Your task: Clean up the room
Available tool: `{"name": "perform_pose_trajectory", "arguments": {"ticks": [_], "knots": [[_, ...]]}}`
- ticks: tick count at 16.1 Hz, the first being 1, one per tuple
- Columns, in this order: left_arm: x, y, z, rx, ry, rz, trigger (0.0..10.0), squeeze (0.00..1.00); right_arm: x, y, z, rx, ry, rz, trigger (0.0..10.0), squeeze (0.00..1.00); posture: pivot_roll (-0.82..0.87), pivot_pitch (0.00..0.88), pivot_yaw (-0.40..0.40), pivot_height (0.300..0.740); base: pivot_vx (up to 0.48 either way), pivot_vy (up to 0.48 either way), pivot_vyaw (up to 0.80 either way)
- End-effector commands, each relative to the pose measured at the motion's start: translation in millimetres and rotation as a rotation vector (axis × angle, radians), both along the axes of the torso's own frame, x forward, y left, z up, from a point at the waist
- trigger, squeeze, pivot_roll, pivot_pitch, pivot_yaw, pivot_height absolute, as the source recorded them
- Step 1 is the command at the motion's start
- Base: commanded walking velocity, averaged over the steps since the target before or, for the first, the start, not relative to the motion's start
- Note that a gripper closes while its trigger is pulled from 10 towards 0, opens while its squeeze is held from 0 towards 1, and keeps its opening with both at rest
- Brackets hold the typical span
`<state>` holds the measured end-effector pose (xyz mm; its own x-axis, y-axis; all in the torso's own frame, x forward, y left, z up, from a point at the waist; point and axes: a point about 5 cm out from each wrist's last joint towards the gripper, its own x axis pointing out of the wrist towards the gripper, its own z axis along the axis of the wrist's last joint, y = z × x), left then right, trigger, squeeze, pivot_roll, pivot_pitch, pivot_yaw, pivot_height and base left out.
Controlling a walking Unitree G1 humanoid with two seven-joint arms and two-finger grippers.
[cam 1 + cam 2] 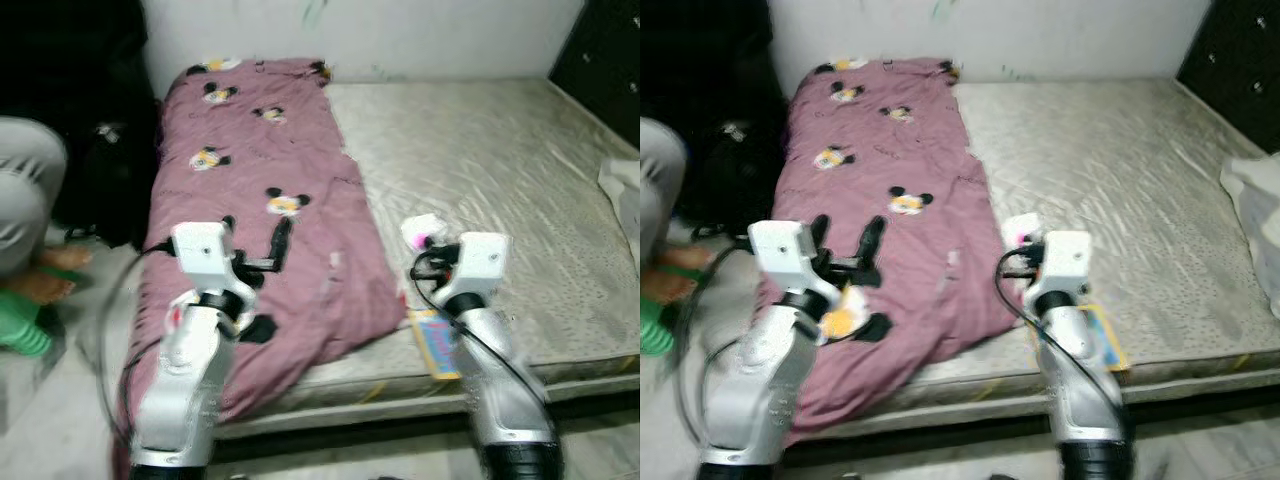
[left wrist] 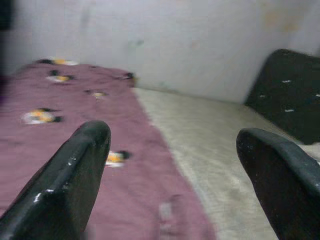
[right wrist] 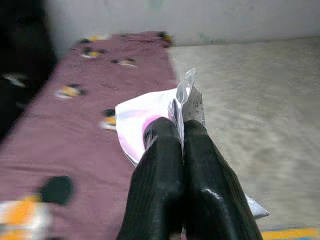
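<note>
From my head cameras I look down on a mattress (image 1: 500, 180) against a pale wall, with a maroon blanket (image 1: 260, 200) printed with cartoon mouse faces lying along its left side and hanging over the near edge. My left gripper (image 1: 845, 245) hovers over the near end of that blanket, its two black fingers spread wide with nothing between them. My right gripper (image 1: 425, 238) is held over the near part of the mattress, just right of the blanket's edge, and a white and pink wrapper (image 1: 422, 230) sticks out of it. A flat yellow and blue packet (image 1: 436, 342) lies on the mattress edge beside my right arm; its print is too blurred to read. A white cloth (image 1: 625, 195) lies at the far right, a dark cabinet (image 1: 600, 50) stands in the corner, and a person's leg (image 1: 25, 190) and bare feet show at the left. My left wrist camera shows both fingers (image 2: 65, 185) far apart over the blanket and mattress. My right wrist camera shows my fingers (image 3: 160, 185) pressed together on the wrapper (image 3: 150, 117), whose small printed text I cannot make out.
</note>
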<state>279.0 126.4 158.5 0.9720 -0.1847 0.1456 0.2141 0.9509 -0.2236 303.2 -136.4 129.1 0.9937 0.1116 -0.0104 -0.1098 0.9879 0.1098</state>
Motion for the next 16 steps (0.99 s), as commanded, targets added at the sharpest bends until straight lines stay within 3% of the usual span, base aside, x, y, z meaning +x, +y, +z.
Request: {"name": "perform_pose_trajectory", "arguments": {"ticks": [1,5,6,10,12,14,16], "knots": [[0.0,-4.2,1,-0.005,0.001,-0.012,10.0,0.0,0.3,-4.8,5,-0.001,-0.023,-0.009,10.0,0.0,-0.07,0.099,0.0,0.74,0.0,0.476,0.0],[0.5,-2.7,2,0.017,-0.011,0.006,10.0,0.0,0.6,-4.0,5,0.0,-0.027,-0.005,10.0,0.0,-0.07,0.097,0.001,0.74,0.0,0.476,0.0],[0.3,2.0,2,0.071,-0.018,0.034,10.0,0.0,0.9,-3.8,5,0.0,-0.028,-0.004,10.0,0.0,-0.07,0.093,0.002,0.74,0.0,0.476,0.0],[-1.4,37.9,-2,0.12,-0.006,0.145,10.0,0.0,1.2,-4.3,5,0.0,-0.035,-0.001,10.0,0.0,-0.06,0.089,0.002,0.74,0.0,0.0,0.0],[4.2,37.0,5,0.098,-0.026,0.166,10.0,0.0,2.4,-1.2,7,-0.027,-0.057,0.015,10.0,0.0,-0.05,0.083,-0.002,0.74,0.0,0.0,0.0],[9.3,27.7,11,0.103,-0.059,0.152,10.0,0.0,1.4,1.7,10,-0.043,-0.076,0.037,10.0,0.0,-0.06,0.078,-0.002,0.74,0.0,0.0,0.8],[9.3,29.1,8,0.125,-0.03,0.161,10.0,0.0,1.2,0.0,11,-0.046,-0.079,0.034,10.0,0.0,-0.07,0.08,-0.001,0.74,0.0,0.0,0.8]]}}
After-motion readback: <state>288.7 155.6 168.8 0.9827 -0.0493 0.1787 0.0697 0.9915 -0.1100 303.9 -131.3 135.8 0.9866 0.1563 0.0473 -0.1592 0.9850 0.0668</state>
